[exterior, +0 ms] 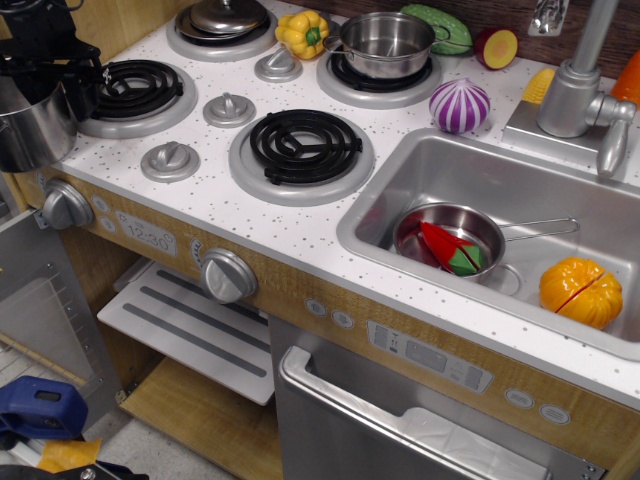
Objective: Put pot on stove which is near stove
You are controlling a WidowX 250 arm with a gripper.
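The tall shiny steel pot [28,128] stands at the far left, on the front left corner of the stove [215,195]. It is partly cut off by the frame. My black gripper [52,72] reaches for the pot's rim from above. The gripper's right side reaches over the edge of the left burner [135,92], which has a black coil. The front middle burner [303,148] is bare. Grey knobs [170,160] sit between the burners.
A wider, shallower steel pot [385,42] sits on the back right burner and a lid [228,15] on the back left one. A yellow pepper [303,32] and a purple onion [459,104] lie on the cooktop. The sink [420,160] holds a saucepan [450,240] and a pumpkin [580,292].
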